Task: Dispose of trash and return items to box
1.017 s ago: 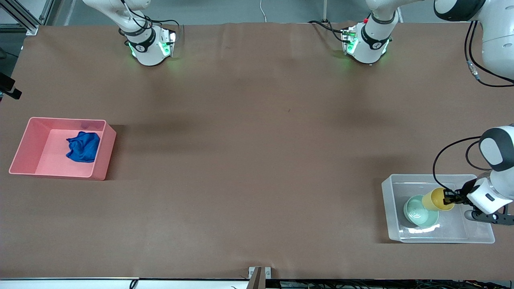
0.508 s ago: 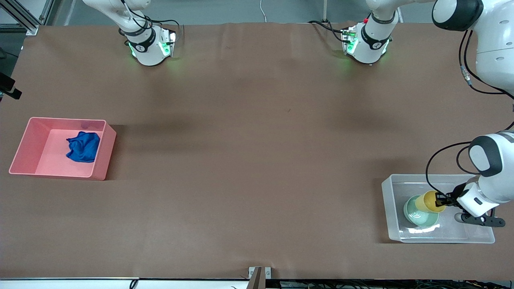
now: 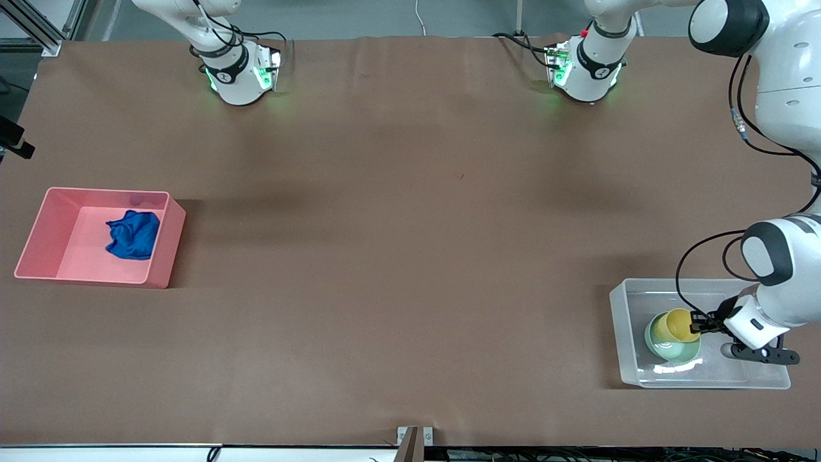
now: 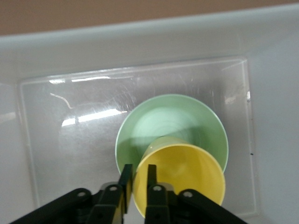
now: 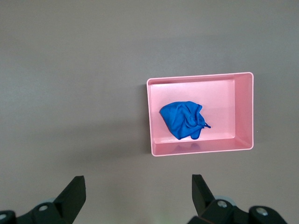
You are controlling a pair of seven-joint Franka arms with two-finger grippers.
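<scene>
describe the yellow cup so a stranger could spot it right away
Find the clear rectangular plastic bin at the left arm's end of the table. Inside it lies a pale mint-green round bowl, and the small yellow plastic cup sits in that bowl, its rim between the left pincer's opening fingers. It is the only yellow thing.

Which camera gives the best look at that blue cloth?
The right wrist view: the blue cloth lies crumpled in the pink bin, seen from straight above. The front view shows it smaller. The left wrist view misses it.

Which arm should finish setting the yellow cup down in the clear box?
Left. The left gripper is already opening around the yellow cup's rim, over the green bowl in the clear box. The right gripper hangs open, high above the pink bin.
</scene>
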